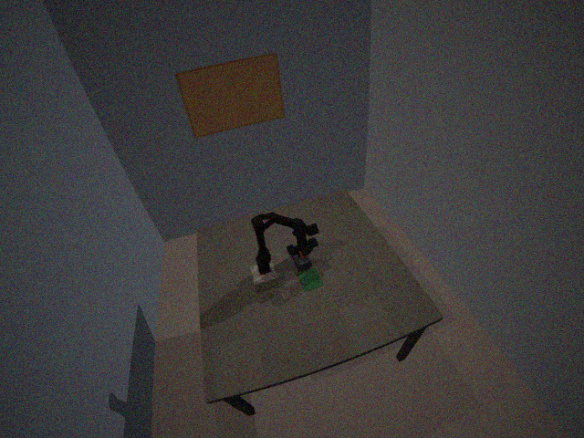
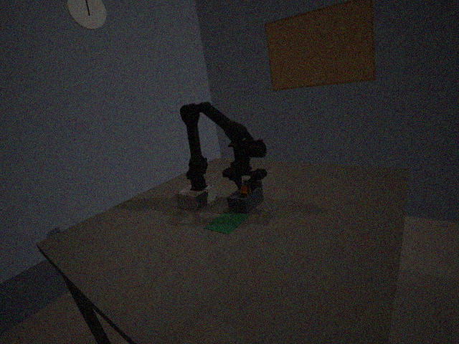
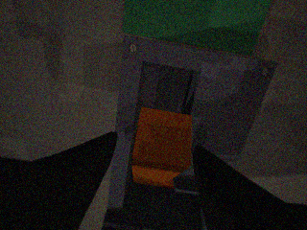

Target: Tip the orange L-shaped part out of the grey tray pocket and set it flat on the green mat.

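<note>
The orange part [image 1: 302, 255] [image 2: 244, 190] [image 3: 163, 141] is in the pocket of the grey tray [image 1: 304, 265] [image 2: 237, 204] [image 3: 128, 91]. It looks tilted, with one end raised above the rim in the exterior view; the pocket is bare beyond it in the wrist view. My gripper [image 2: 245, 185] [image 3: 155, 145] is open and low over the tray, a finger on each side of the part. A gap shows at the left finger; whether the right one touches is too dark to tell. The green mat [image 1: 310, 279] [image 2: 226, 223] [image 3: 192, 19] has nothing on it.
The arm's pale base block [image 1: 263, 273] [image 2: 191, 200] stands left of the tray. The tray's walls rise around the part and close to the fingers. The mat lies against the tray's far end in the wrist view. The table [image 1: 339, 325] [image 2: 277, 266] extends around them.
</note>
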Available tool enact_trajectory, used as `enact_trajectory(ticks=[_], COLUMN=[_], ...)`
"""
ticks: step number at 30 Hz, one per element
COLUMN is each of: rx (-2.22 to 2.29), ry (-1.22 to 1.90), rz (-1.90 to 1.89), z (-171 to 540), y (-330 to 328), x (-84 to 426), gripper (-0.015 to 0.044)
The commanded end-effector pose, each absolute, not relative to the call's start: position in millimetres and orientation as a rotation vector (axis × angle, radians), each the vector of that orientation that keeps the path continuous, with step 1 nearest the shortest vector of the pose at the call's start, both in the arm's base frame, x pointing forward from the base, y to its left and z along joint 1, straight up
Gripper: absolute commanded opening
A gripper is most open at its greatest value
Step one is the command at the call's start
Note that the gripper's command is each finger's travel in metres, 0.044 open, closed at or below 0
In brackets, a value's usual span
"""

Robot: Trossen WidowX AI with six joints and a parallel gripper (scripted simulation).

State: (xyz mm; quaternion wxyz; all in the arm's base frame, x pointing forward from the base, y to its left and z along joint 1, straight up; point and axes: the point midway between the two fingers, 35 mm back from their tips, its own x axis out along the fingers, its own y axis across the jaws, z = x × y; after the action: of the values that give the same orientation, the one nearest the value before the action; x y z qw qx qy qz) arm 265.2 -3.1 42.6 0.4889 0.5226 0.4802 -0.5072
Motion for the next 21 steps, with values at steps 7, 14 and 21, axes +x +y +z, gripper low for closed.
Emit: enact_trajectory(ticks=[7,14,21], rx=[1.271,1.271,1.271], ry=[1.166,1.166,1.166], rz=[-1.232,-1.232,-1.232], z=[43.2,43.2,43.4], y=[-3.1,-3.1,-3.1], x=[265.5,265.5,265.5], gripper=[0.0122,0.0056,0.0000])
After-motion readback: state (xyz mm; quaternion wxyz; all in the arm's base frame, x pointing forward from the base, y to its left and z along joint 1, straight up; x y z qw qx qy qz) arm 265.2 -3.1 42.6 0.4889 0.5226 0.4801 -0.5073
